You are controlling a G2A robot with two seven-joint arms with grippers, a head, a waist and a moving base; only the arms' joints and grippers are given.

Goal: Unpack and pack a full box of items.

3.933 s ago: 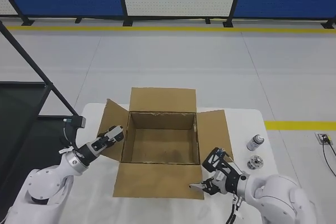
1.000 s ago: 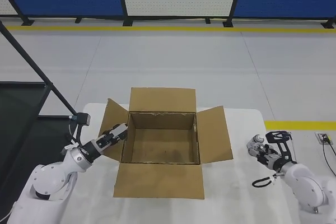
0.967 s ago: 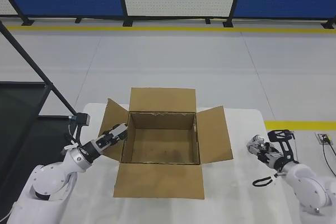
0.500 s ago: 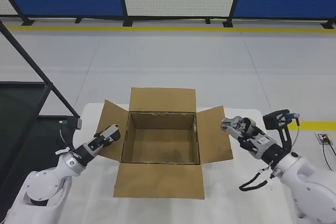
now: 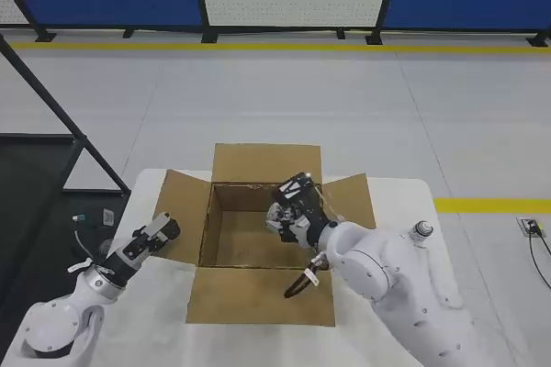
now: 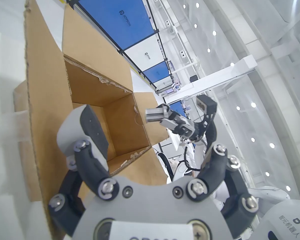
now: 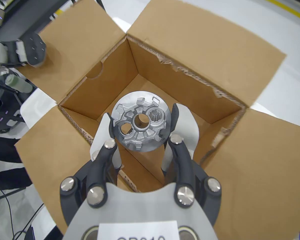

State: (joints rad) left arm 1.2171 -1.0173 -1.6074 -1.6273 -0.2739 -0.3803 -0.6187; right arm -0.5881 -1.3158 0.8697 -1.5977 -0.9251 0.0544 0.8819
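Observation:
An open cardboard box (image 5: 266,187) stands mid-table with its flaps spread out. My right gripper (image 5: 289,220) hangs over the box's middle, shut on a round toothed metal disc (image 7: 141,123) with holes in it. The disc is held flat by its rim between the two fingers (image 7: 103,131), above the brown box floor (image 7: 150,86). The left wrist view looks along the left flap (image 6: 37,81) and catches the disc (image 6: 155,114) in the other gripper. My left gripper (image 5: 156,229) is open beside the left flap's outer edge and holds nothing.
A small silver canister (image 5: 421,229) stands on the white table (image 5: 399,197) to the right of the box. A black metal rack (image 5: 37,138) stands off the table's left side. The floor beyond has yellow lines and blue panels.
The right arm swung from the table's right side, near the canister, to above the box with the metal disc in its gripper. The left gripper drew back from the left flap.

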